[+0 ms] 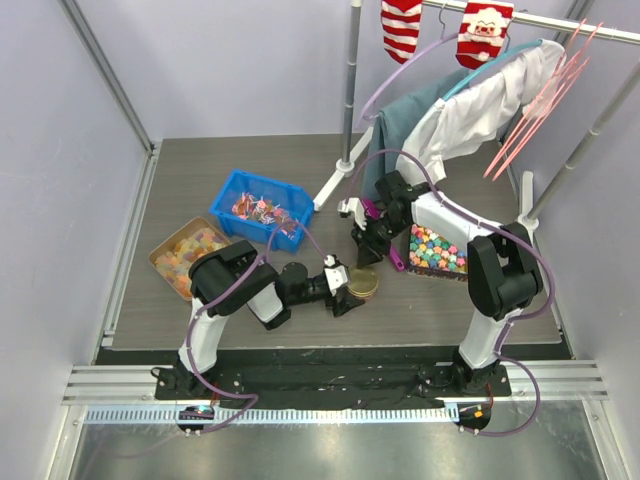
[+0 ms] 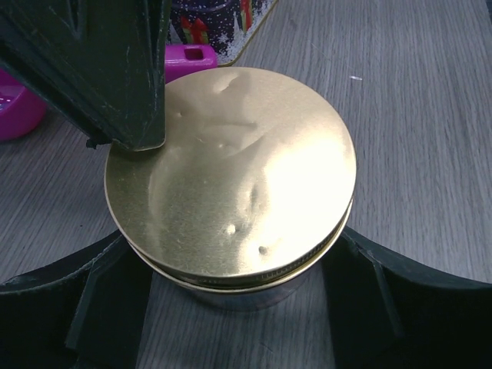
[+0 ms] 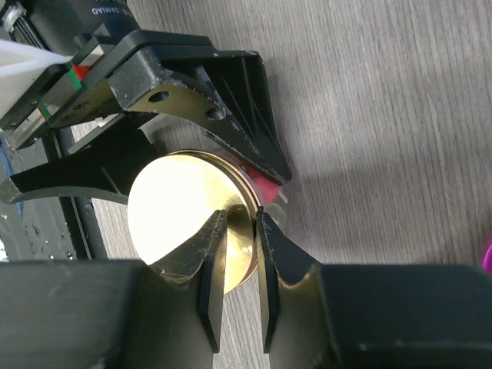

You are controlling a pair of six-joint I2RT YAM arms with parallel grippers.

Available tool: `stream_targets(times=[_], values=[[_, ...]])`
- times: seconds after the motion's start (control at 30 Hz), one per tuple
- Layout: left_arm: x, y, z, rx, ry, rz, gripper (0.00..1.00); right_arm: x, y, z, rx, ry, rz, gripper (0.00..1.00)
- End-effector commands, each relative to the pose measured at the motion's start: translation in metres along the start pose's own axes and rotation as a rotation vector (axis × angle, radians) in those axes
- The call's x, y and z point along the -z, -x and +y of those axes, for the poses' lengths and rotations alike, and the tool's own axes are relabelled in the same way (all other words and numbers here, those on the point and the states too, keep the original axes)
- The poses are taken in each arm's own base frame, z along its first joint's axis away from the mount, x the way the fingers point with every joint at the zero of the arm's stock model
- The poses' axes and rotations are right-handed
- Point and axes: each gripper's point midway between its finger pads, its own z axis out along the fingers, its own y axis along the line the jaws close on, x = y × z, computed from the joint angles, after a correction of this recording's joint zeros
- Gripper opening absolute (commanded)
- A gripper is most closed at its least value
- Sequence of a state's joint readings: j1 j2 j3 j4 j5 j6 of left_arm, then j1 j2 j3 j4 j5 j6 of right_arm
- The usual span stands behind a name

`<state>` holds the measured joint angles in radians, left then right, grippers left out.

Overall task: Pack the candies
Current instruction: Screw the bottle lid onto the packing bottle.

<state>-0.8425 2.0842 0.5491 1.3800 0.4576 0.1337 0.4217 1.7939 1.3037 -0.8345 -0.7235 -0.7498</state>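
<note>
Two grippers meet at the gold tin (image 1: 363, 283), with the blue bin (image 1: 228, 190) behind and left of it; the left gripper (image 2: 231, 254) spans the tin's body, jaws wide and pressed to either side, seemingly to steady it; the right gripper (image 3: 238, 254) is pinched on the rim of the lid (image 2: 231, 169), likely to pull it off. Candies (image 1: 262, 208) lie in that bin, none packed while the lid is on.

I'm reading one line of small white print, upside down from the right wrist camera, on the black motor housing (image 3: 92, 19) at the left wrist: it looks like "DAMIAO".
</note>
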Motion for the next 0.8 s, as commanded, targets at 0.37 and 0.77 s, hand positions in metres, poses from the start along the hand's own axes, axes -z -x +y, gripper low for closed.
stream_targets(times=[0.37, 0.77], values=[[-0.003, 0.025, 0.016, -0.097, 0.066, -0.113, 0.80, 0.018, -0.039, 0.031, -0.026, -0.037, 0.078, 0.25], [-0.003, 0.026, 0.016, -0.097, 0.066, -0.116, 0.80, 0.028, -0.049, 0.059, -0.043, -0.019, 0.072, 0.25]])
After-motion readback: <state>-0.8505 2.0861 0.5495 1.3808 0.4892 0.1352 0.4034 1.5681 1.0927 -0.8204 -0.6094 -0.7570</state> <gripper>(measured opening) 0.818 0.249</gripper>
